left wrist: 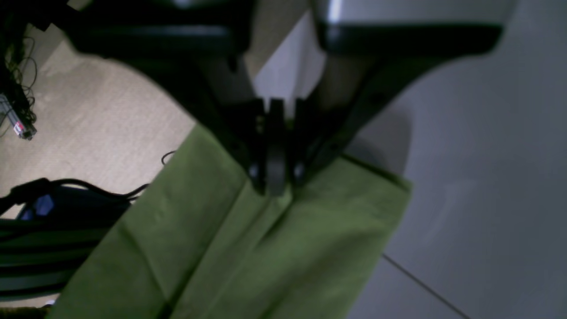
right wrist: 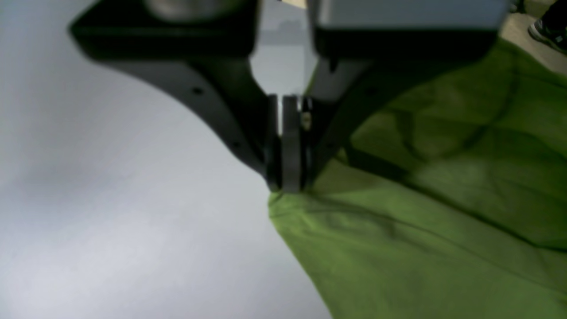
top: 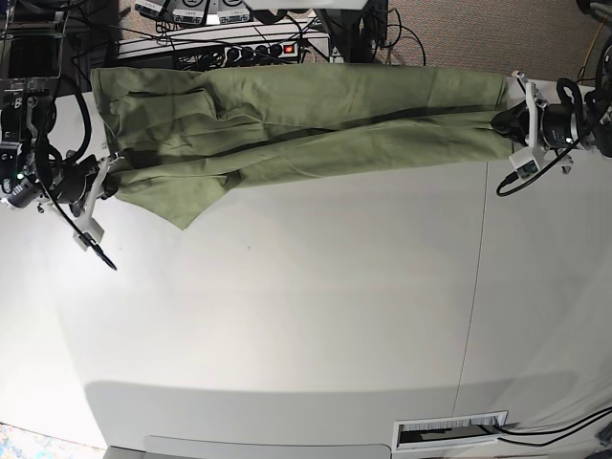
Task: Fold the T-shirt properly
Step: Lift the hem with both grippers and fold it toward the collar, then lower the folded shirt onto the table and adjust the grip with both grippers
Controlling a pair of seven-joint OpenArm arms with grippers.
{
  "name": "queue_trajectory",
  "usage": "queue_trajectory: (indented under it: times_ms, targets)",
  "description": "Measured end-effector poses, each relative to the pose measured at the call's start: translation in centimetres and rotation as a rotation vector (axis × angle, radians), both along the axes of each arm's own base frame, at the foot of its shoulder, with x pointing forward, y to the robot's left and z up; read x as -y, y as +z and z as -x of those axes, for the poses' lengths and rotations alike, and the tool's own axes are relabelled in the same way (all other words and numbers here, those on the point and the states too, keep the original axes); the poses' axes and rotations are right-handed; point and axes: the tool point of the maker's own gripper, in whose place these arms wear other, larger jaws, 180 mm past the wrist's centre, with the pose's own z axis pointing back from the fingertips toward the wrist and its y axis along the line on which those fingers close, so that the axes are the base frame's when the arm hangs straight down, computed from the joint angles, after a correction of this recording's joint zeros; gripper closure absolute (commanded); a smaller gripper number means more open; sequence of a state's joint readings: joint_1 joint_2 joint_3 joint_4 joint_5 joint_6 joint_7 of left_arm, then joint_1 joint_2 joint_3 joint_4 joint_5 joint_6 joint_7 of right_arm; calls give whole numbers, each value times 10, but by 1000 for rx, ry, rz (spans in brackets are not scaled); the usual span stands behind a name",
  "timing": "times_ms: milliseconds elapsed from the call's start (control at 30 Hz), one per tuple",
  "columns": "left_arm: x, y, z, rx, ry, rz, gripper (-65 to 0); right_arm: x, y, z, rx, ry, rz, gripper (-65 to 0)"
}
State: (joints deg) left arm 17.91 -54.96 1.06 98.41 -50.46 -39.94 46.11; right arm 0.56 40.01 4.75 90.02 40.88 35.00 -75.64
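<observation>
Base view: the olive-green T-shirt [top: 354, 91] lies stretched crosswise over the upper part of the frame, from upper left to upper right, on the pale table [top: 316, 306]. Its near edge is drawn into long, slanting creases. A pointed flap of the cloth hangs toward the middle of the frame from the left part of that edge.

At the shirt's near corner, upper left of the frame, I have my right gripper [right wrist: 288, 186] pressed together on a pinch of the fabric. In the right wrist view the cloth spreads from my fingertips toward the lower right, with darker folds at upper right.

At the other end, upper right of the base view, my left gripper [left wrist: 277, 188] is likewise closed on the cloth. Left wrist view: creases run from the fingertips down to the lower left; bare table fills the right side.

Farther out: black cables [top: 555, 435] at the lower right of the base view, beside a slotted pale panel [top: 449, 430]. A shoe [right wrist: 547, 35] shows at the upper right corner of the right wrist view.
</observation>
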Motion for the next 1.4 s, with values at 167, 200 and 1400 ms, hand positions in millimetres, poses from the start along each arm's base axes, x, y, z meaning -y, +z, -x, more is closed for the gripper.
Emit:
queue_trajectory:
  times_ms: [167, 200, 1400]
  targets:
    - [0, 0, 0, 0, 0, 0, 0, 3, -12, 19, -61, -1, 16, 0]
    - [0, 0, 0, 0, 0, 0, 0, 3, -14, 20, -66, -1, 16, 0]
    - [0, 0, 0, -1, -1, -2, -189, -76, -31, 18, 57, 48, -144, 0]
